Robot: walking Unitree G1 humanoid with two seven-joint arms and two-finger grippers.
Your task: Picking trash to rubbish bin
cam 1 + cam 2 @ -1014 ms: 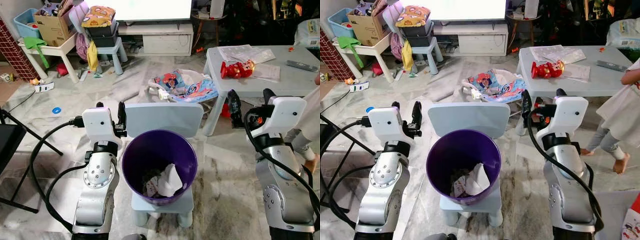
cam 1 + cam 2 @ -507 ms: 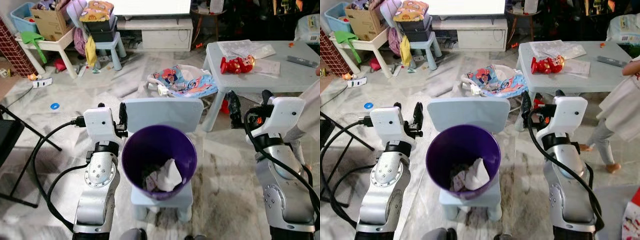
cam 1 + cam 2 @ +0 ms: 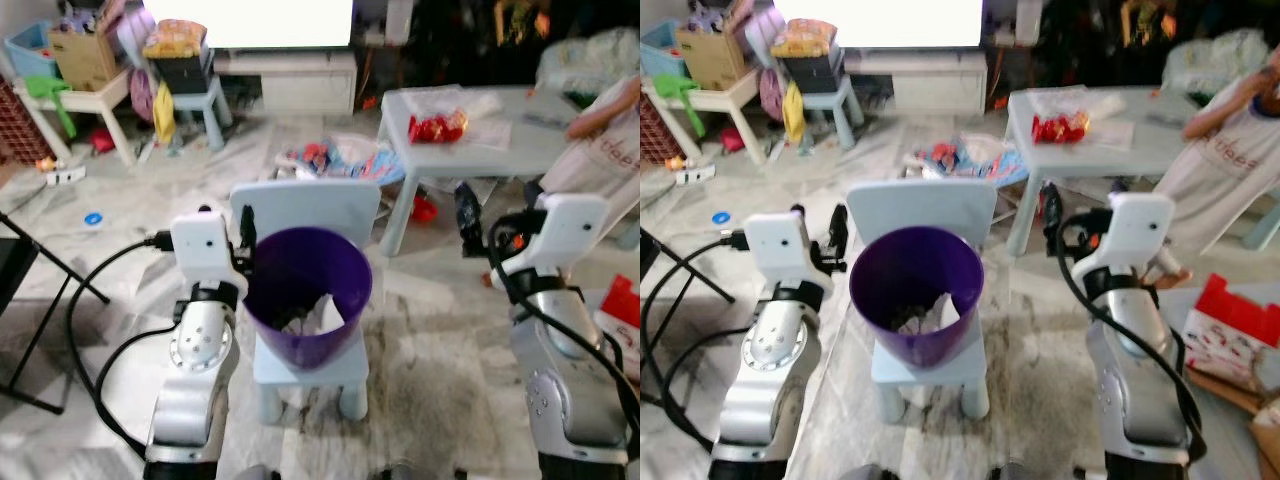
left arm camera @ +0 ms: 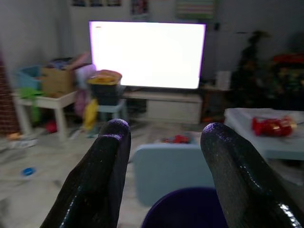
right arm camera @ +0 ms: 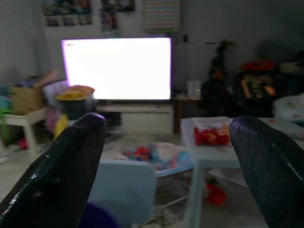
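A purple rubbish bin (image 3: 306,300) stands on a small pale blue chair (image 3: 305,214) right before me. White crumpled paper trash (image 3: 322,313) lies inside the bin. My left gripper (image 3: 228,225) is raised beside the bin's left rim, open and empty, fingers (image 4: 104,175) pointing forward. My right gripper (image 3: 497,208) is held up to the right of the bin, open and empty, with one black finger (image 3: 467,212) showing. The wrist views look past the fingers toward the chair back (image 4: 173,166) and the room.
A pale blue table (image 3: 470,145) with a red toy (image 3: 432,127) stands at the right back. A person in a pale dress (image 3: 600,150) stands by it. A bright TV screen (image 3: 250,10), white side table (image 3: 70,105), stool (image 3: 185,85) and floor clutter (image 3: 340,160) lie behind. A red-white box (image 3: 1230,335) sits right.
The camera has pulled back and the whole scene shifted; the picture is blurred. The bin and chair look smaller. The person has come further into view at the right. Both grippers keep their pose.
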